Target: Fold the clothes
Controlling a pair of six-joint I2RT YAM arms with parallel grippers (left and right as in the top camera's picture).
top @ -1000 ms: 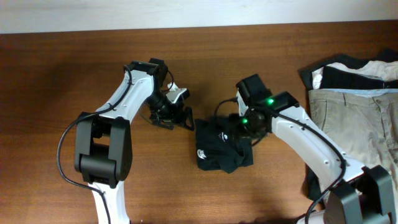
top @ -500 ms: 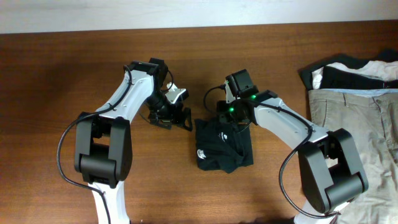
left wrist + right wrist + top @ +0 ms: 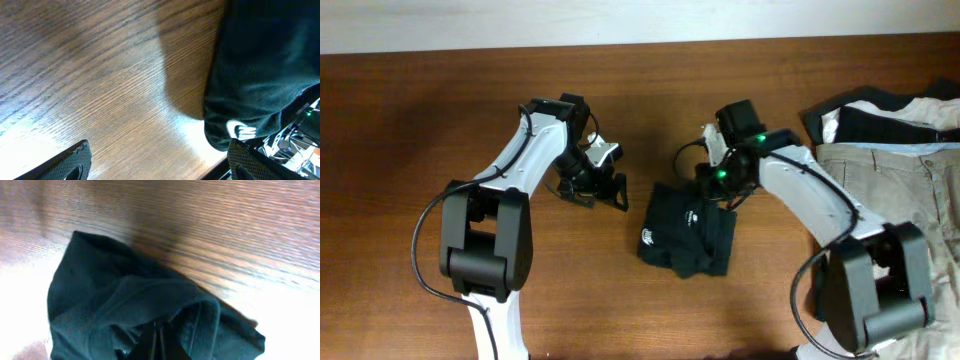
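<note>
The dark navy T-shirt point(image 3: 685, 232) lies bunched in a small heap on the wooden table, its white printed mark point(image 3: 647, 238) at the left end. My right gripper point(image 3: 716, 192) is at the heap's upper right edge. In the right wrist view its fingers point(image 3: 157, 341) are shut on a fold of the T-shirt point(image 3: 95, 305). My left gripper point(image 3: 596, 191) is open and empty, just left of the heap and low over the table. The left wrist view shows its jaws point(image 3: 160, 161) wide apart, with the T-shirt point(image 3: 265, 70) and its white mark point(image 3: 242, 131) at the right.
Beige khaki trousers point(image 3: 905, 195) lie at the right edge of the table. Black-and-white garments point(image 3: 890, 115) are bunched above them. Bare wood point(image 3: 400, 130) lies left of the left arm and along the back.
My right gripper swung left over the heap and came back right, pinching the shirt's edge. The heap has slid slightly right. The left arm has barely moved.
</note>
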